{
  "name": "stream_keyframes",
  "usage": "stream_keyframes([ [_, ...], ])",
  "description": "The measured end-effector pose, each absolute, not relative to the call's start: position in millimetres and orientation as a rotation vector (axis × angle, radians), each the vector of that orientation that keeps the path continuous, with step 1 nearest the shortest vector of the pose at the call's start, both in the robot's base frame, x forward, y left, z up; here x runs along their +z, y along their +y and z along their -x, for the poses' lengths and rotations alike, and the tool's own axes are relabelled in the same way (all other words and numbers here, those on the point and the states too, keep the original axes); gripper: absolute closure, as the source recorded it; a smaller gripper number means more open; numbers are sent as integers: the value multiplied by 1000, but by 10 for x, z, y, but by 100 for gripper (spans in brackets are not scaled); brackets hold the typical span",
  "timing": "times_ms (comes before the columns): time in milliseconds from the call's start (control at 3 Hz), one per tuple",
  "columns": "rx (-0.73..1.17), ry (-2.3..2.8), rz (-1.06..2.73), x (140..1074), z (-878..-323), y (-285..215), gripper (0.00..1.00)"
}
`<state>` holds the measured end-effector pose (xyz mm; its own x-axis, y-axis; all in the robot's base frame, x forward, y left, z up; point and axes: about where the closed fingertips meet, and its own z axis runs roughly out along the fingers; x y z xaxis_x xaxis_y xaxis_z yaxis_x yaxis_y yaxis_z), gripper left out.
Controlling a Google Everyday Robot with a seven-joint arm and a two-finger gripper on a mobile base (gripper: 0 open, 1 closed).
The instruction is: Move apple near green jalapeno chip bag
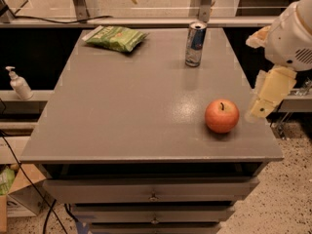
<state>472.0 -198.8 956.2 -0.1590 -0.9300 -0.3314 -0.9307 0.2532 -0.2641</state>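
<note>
The orange-red apple (pixel 222 115) with a short dark stem sits upright on the grey table (pixel 131 106) near its front right corner. The light-green jalapeno chip bag (pixel 115 36) lies flat at the table's back left, far from the apple. The gripper (pixel 267 97) hangs at the right edge of the camera view, off the table's right side, a short way right of the apple and not touching it. It holds nothing that I can see.
A blue-and-silver drink can (pixel 195 44) stands upright at the back right of the table. A white pump bottle (pixel 18 83) stands on a lower shelf at left. Drawers (pixel 153 191) sit below the tabletop. A cardboard box (pixel 12 189) is on the floor at left.
</note>
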Motion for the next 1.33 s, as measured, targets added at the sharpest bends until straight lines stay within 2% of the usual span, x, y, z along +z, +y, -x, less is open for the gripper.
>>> stream_keyframes([
  [333,18,2110,1690,9517,-4747,-1983,0],
  [1333,256,2184,1642,8584,-4755,-1774,0],
])
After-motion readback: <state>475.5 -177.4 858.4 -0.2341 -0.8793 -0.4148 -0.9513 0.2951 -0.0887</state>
